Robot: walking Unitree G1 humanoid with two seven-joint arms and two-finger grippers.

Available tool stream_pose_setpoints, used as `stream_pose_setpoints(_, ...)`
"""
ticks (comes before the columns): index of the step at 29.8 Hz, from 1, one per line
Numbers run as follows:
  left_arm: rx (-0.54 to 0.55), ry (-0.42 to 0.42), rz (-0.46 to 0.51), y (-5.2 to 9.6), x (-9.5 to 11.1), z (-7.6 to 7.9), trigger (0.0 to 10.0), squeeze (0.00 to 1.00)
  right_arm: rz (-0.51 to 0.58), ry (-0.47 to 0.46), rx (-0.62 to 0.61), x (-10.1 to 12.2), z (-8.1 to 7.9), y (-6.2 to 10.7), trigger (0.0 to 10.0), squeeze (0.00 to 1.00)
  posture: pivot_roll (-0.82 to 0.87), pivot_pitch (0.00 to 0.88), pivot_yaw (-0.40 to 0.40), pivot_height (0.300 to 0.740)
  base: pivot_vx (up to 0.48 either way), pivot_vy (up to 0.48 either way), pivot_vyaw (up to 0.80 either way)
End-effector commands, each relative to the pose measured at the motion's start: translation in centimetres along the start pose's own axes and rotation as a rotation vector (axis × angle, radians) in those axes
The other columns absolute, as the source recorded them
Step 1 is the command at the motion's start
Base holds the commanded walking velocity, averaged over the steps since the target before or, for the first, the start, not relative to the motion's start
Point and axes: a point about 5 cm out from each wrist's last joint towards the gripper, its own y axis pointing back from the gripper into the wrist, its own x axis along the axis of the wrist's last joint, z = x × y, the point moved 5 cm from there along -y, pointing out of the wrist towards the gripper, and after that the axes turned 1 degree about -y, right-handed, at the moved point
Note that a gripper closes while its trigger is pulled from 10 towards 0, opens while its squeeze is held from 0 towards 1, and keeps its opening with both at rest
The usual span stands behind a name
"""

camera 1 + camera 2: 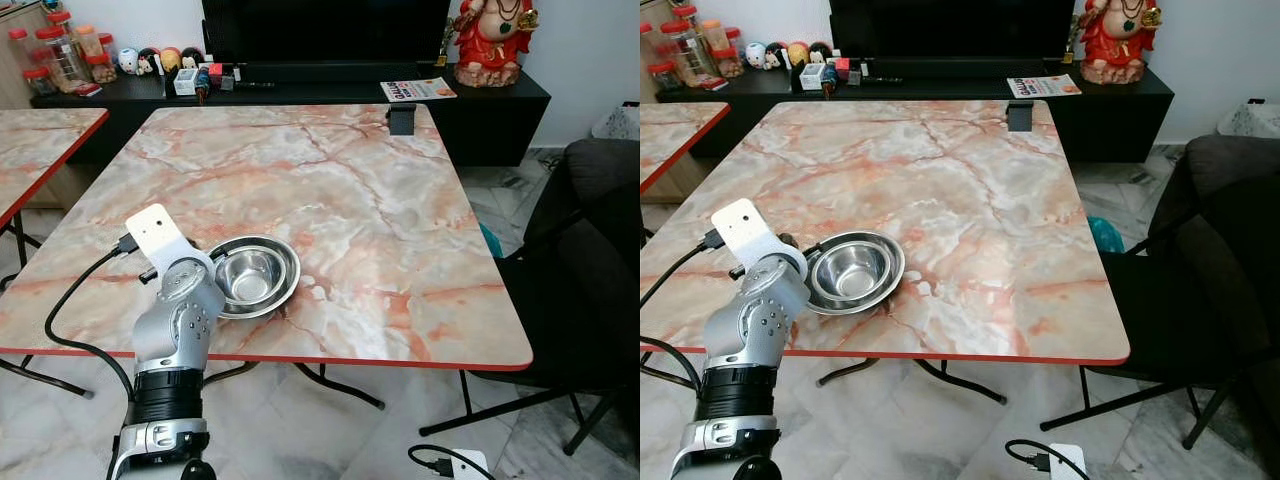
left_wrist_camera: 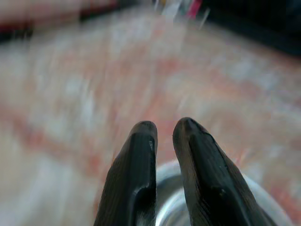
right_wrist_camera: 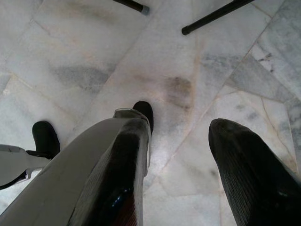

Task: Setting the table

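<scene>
A steel bowl (image 1: 255,275) sits on the pink marble table (image 1: 350,200), close to its red front edge. My left arm (image 1: 180,310) reaches up from below to the bowl's left side. In the left wrist view my left gripper (image 2: 164,127) has its black fingers nearly together, clear of the bowl's rim (image 2: 165,176), with the bowl (image 2: 265,200) curving away beneath them. My right gripper (image 3: 183,120) hangs open over the grey marble floor with nothing between its fingers.
A dark chair (image 1: 590,260) stands at the table's right side. A second marble table (image 1: 40,150) is at the left. Behind is a black sideboard (image 1: 500,100) with jars, a red statue and a TV. A small black object (image 1: 402,118) sits at the far edge. A cable and plug (image 1: 445,465) are on my right wrist's camera mount.
</scene>
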Motion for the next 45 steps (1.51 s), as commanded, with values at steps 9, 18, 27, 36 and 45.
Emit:
stream_pose_setpoints(9,0.264,-0.485,0.326,-0.3,4.8,-9.8,10.0,0.0,0.091,-0.036,0.017,2.8,-0.4,-0.2,10.0,0.0,-0.03,0.0,0.008,0.74,0.0,0.0,0.0)
stream_pose_setpoints(18,0.568,-0.935,0.241,1.9,3.7,-22.3,10.0,0.0,0.11,-0.025,0.022,3.3,-1.0,-0.2,10.0,0.0,0.0,0.0,0.004,0.74,0.0,0.0,0.0)
stream_pose_setpoints(27,0.751,-1.065,-0.078,6.3,-3.7,-30.9,10.0,0.0,0.112,-0.03,0.016,3.1,-1.2,-0.2,10.0,0.0,-0.01,0.0,0.016,0.74,0.0,0.0,0.0)
stream_pose_setpoints(36,0.645,-0.921,-0.546,11.1,-15.6,-33.1,10.0,0.0,0.109,-0.05,-0.001,2.8,-1.0,-0.1,10.0,0.0,-0.04,0.0,0.028,0.74,0.0,0.0,0.0)
stream_pose_setpoints(45,-0.095,-0.631,-0.883,14.2,-28.4,-19.7,10.0,0.0,0.108,-0.044,0.006,3.1,-1.0,-0.2,10.0,0.0,-0.05,0.0,0.028,0.74,0.0,0.0,0.0)
